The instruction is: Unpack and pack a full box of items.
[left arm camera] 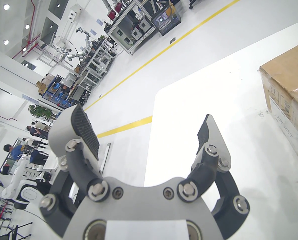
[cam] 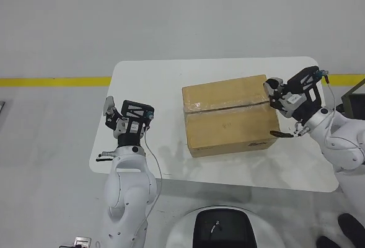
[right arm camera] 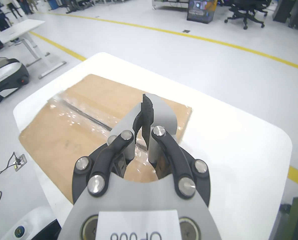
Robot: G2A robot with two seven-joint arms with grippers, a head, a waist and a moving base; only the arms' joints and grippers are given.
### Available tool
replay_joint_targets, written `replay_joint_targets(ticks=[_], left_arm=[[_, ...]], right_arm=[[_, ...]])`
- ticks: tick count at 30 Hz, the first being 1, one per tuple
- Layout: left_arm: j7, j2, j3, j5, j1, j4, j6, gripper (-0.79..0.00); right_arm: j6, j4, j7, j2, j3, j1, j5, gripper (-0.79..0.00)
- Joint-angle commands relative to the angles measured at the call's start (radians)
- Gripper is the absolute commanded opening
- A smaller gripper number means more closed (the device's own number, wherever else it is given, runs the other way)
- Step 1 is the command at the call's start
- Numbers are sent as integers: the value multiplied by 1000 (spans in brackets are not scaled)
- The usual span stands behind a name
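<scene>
A brown cardboard box point(cam: 228, 115) lies on the white table point(cam: 294, 167), its top flaps closed and sealed along the seam with clear tape point(right arm camera: 84, 117). My right gripper point(cam: 273, 94) hovers at the box's right end, just above the top; in the right wrist view its fingers point(right arm camera: 145, 116) are pressed together with nothing between them. My left gripper point(cam: 111, 111) stands at the table's left edge, well apart from the box point(left arm camera: 286, 93), with its jaws wide open and empty point(left arm camera: 149, 136).
The table's left part point(cam: 145, 93) and front strip are bare. A dark stand point(cam: 362, 99) is beside the table on the right. A yellow floor line point(cam: 46, 81) runs behind the table.
</scene>
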Motion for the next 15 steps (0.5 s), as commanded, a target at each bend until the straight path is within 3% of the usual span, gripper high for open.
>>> replay_joint_targets(ticks=[1, 15], left_arm=[[12, 0, -8, -2, 8, -1, 7, 0], [9, -1, -40, 35, 28, -21, 37, 0]], right_arm=[[-8, 13, -19, -8, -47, 41, 13, -785], [-88, 269, -161, -107, -488, 345, -85, -785]])
